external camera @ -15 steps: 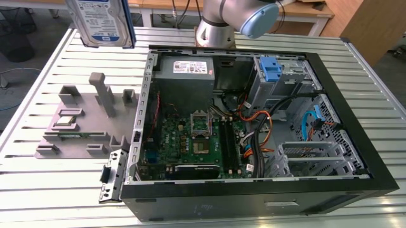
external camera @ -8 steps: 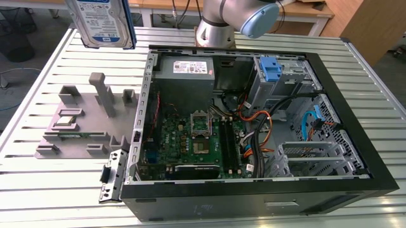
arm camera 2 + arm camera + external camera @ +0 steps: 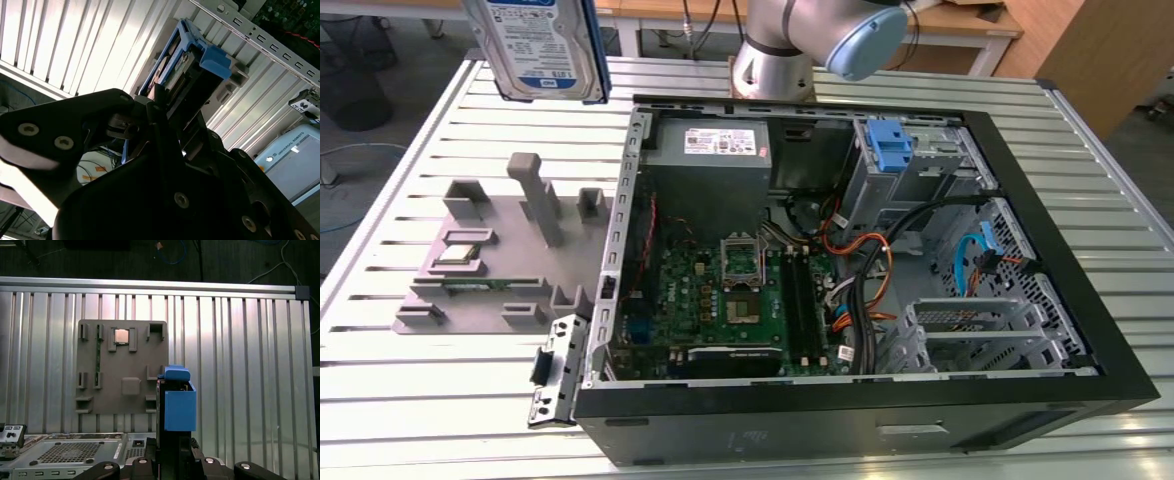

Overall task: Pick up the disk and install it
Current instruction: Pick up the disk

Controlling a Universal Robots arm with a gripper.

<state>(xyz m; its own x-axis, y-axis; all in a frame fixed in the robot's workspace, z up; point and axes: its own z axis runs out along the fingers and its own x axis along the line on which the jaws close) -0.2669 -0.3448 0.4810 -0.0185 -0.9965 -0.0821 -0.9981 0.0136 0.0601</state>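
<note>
table (image 3: 400, 400): ribbed metal | computer case (image 3: 787, 425) (lying open) | grey fixture plate (image 3: 494, 300) just beside case

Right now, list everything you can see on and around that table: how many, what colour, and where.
disk: one, silver with a blue bracket, held on edge above the table at the exterior view's left.
computer case: one, black, open, on the table.
power supply box: one, grey, inside the case.
latch piece: one, blue, upright inside the case.
circuit board: one, green, on the case floor.
fixture plate: one, grey, on the table at the case's left in the exterior view.
table: one, silver, slatted.
gripper: one, black, shut on the disk.
arm: one, silver with a pale blue cap, behind the case.
</note>
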